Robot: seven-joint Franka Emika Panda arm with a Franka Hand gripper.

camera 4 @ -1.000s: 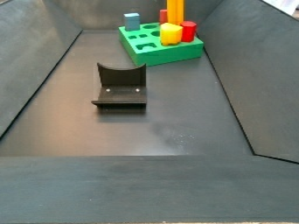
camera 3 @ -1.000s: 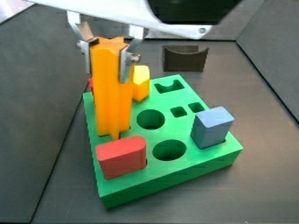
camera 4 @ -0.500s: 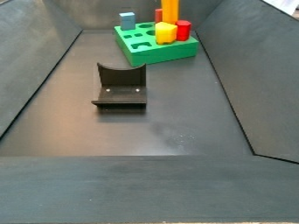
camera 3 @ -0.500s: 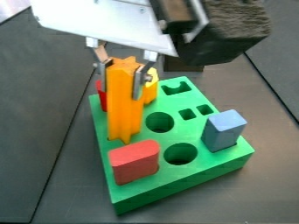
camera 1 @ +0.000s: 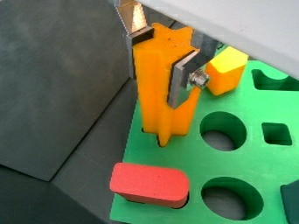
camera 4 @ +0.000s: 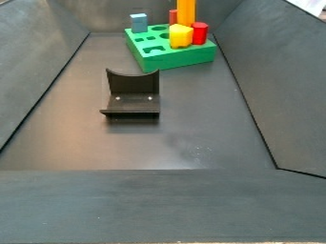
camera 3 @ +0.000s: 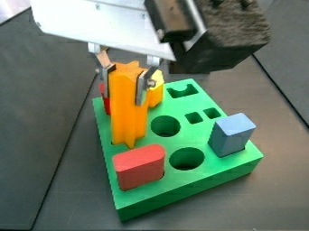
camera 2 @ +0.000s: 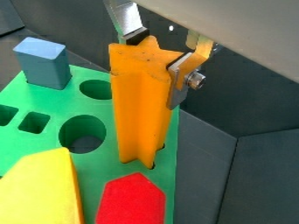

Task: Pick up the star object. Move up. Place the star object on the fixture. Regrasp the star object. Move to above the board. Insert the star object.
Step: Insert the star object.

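Pincer [camera 1: 163, 66]: above the board's corner, silver fingers [camera 2: 187, 72] clamped on the star object's upper end.
Star object [camera 3: 126, 108]: upright, lower end seated in a hole of the board.
Board [camera 3: 229, 167]: green; carries a red block [camera 3: 136, 166], blue block [camera 3: 230, 133], yellow block [camera 1: 225, 70].
Fixture [camera 4: 130, 95]: well apart from the board, bare.

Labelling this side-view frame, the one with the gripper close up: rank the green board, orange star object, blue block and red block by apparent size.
1. The board.
2. The star object, upright in the board, the gripper at its top.
3. The blue block and red block look alike; the red one is nearer the camera, so no ranking.
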